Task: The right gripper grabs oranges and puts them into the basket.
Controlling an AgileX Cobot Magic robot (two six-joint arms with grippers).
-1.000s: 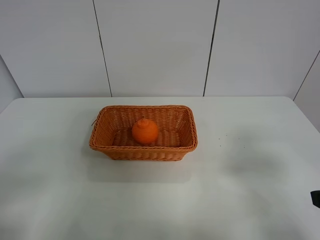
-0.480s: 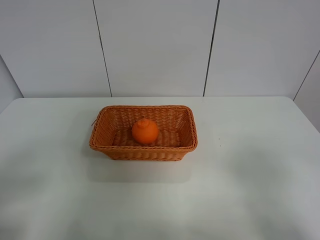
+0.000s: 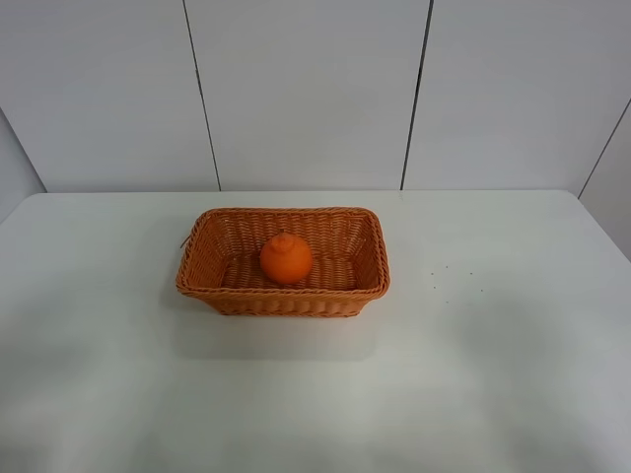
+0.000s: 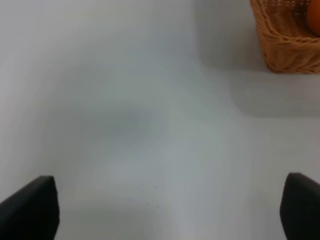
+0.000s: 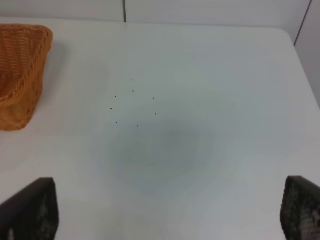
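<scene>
The orange [image 3: 286, 259] sits upright inside the wicker basket [image 3: 212, 286] at the middle of the white table. Neither arm shows in the exterior high view. In the left wrist view the left gripper [image 4: 166, 207] is open and empty over bare table, and a corner of the basket [image 4: 285, 42] with a sliver of the orange [image 4: 315, 17] lies well away from it. In the right wrist view the right gripper [image 5: 167, 210] is open and empty over bare table, with the basket's end [image 5: 20, 65] well away from it.
The white table [image 3: 493, 374] ends at a white panelled wall [image 3: 306, 89] behind the basket. A few tiny dark specks [image 5: 132, 107] mark the tabletop to the right of the basket.
A black bit of the right arm at the right edge one second ago has left the exterior high view. The basket and orange have not moved.
</scene>
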